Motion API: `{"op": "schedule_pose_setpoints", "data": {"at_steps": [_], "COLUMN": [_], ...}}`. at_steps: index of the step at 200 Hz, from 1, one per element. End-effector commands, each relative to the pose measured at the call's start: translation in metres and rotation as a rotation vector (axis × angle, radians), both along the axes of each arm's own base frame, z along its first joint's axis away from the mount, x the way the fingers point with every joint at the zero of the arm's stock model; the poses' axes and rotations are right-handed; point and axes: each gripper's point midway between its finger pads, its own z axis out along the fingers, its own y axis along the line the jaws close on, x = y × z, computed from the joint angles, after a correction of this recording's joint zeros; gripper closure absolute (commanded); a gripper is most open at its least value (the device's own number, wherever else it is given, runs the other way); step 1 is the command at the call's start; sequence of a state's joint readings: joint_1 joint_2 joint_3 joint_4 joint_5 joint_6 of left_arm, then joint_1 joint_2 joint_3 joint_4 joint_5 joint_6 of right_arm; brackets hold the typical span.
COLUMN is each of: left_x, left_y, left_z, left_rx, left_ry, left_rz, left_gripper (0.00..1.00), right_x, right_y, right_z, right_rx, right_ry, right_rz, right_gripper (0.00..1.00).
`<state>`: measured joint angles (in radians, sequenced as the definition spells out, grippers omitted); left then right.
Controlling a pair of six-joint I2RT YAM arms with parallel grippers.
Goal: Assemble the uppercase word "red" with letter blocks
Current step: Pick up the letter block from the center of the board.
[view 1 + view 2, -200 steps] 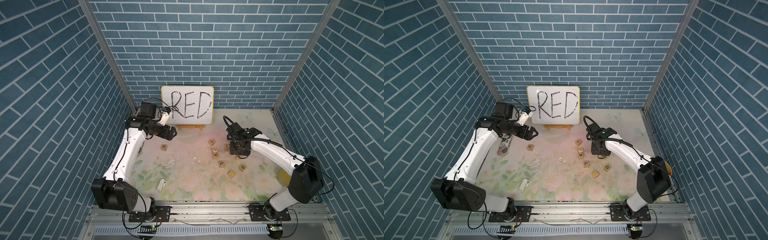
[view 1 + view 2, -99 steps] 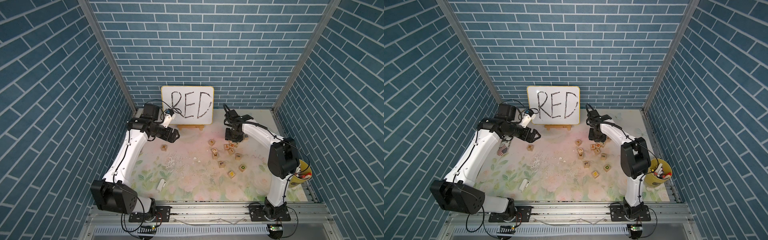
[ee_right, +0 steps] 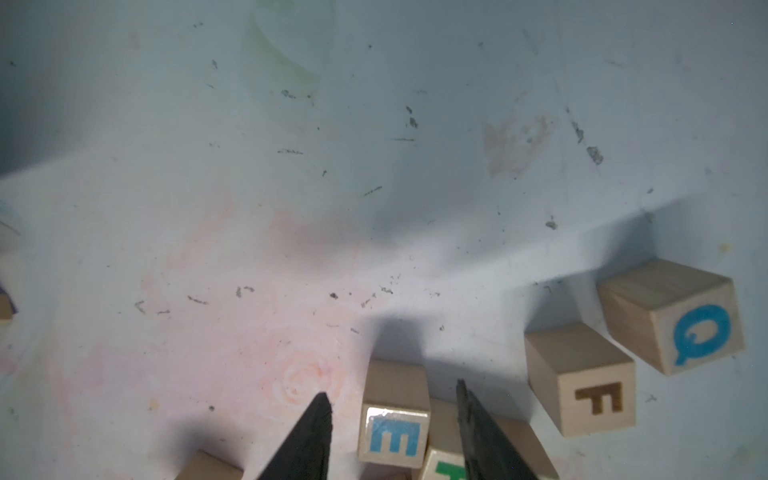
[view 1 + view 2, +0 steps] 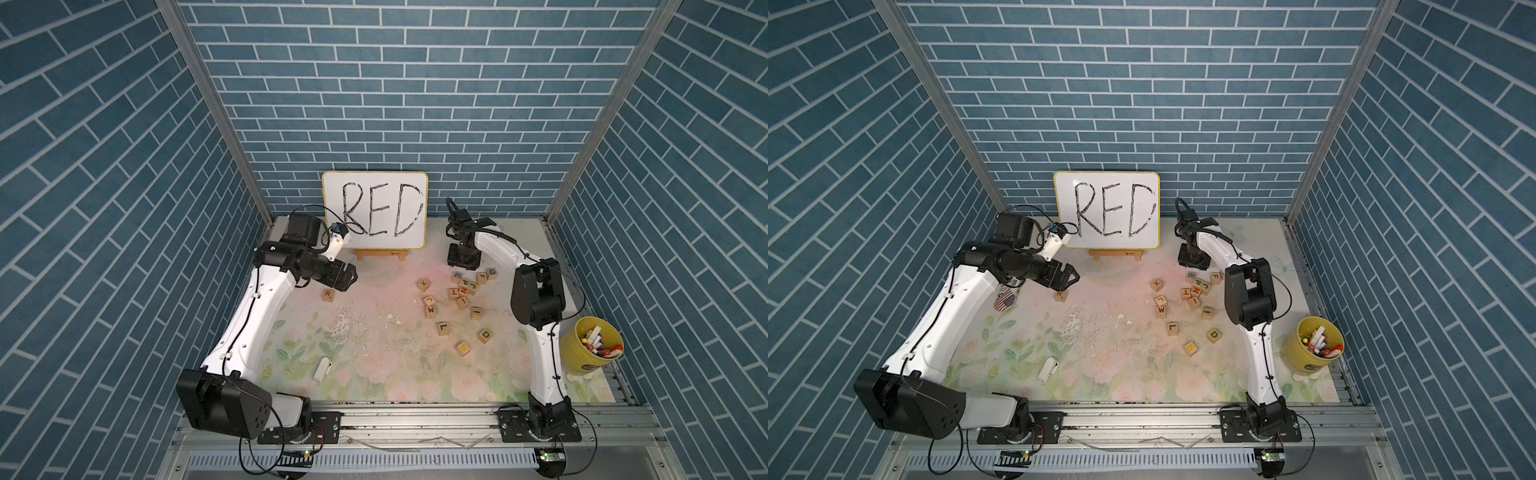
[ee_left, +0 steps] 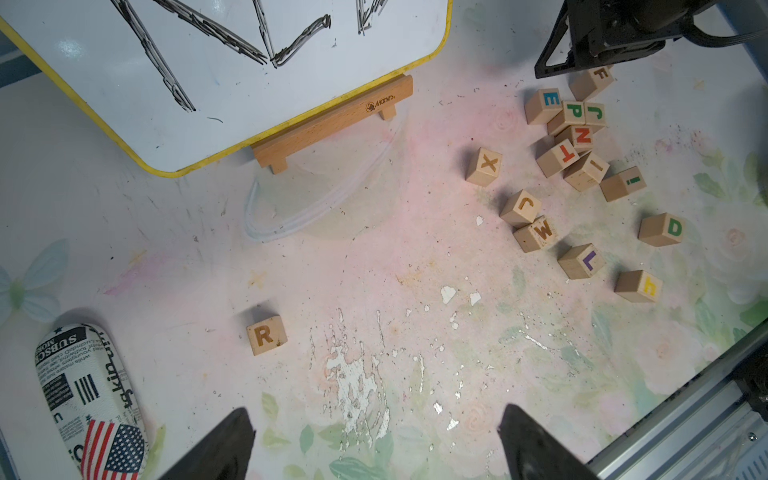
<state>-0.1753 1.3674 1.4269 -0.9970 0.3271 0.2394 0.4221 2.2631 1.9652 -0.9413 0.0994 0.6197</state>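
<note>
The R block [image 4: 328,295] [image 5: 266,335] lies alone on the mat's left side, just below my left gripper [image 4: 351,276] [image 5: 374,419], which hangs wide open and empty. The teal E block [image 4: 458,275] [image 3: 394,432] sits at the far edge of a cluster of blocks. My right gripper [image 4: 463,264] [image 3: 392,390] hangs over it, its jaws open on either side with a gap on each side. The green D block [image 4: 484,334] [image 5: 660,229] lies apart, nearer the front right.
A whiteboard [image 4: 374,216] with "RED" written on it stands at the back on a wooden easel. Several other letter blocks [image 4: 461,291] crowd beside the E. A yellow cup [image 4: 590,345] of markers stands at the right, a patterned pouch [image 4: 1005,300] at the left, and a small white object [image 4: 323,370] near the front.
My right arm has swung its gripper from the middle of the block cluster toward the back wall, over the E block, elbow lowered. The left gripper has shifted slightly.
</note>
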Motion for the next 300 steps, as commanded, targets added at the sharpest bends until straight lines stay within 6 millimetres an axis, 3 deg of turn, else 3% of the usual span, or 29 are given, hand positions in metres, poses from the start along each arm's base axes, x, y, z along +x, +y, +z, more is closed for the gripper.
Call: {"op": "schedule_pose_setpoints", "data": {"at_steps": [1, 84, 154, 207, 257, 300], "left_x": [-0.004, -0.007, -0.009, -0.008, -0.011, -0.011], "left_y": [0.004, 0.007, 0.008, 0.013, 0.014, 0.018], "left_z": [0.0, -0.002, -0.002, -0.001, 0.0, 0.003], "left_rx": [0.022, 0.041, 0.043, 0.069, 0.068, 0.089], "left_ry": [-0.007, -0.007, -0.013, -0.02, -0.02, -0.039], "left_rz": [0.009, 0.013, 0.019, 0.029, 0.034, 0.047], "left_gripper": [0.06, 0.06, 0.06, 0.06, 0.06, 0.05], "right_x": [-0.005, -0.017, -0.021, -0.026, -0.031, -0.029], "right_y": [0.0, 0.003, 0.008, 0.008, 0.007, 0.01], "right_z": [-0.007, -0.038, -0.051, -0.051, -0.054, -0.044], "right_rx": [-0.019, -0.002, 0.008, -0.021, -0.047, -0.048], "right_ry": [0.044, 0.104, 0.125, 0.13, 0.136, 0.109], "right_rz": [0.021, 0.026, 0.036, 0.053, 0.069, 0.099], "right_gripper": [0.5, 0.53, 0.58, 0.62, 0.71, 0.82]}}
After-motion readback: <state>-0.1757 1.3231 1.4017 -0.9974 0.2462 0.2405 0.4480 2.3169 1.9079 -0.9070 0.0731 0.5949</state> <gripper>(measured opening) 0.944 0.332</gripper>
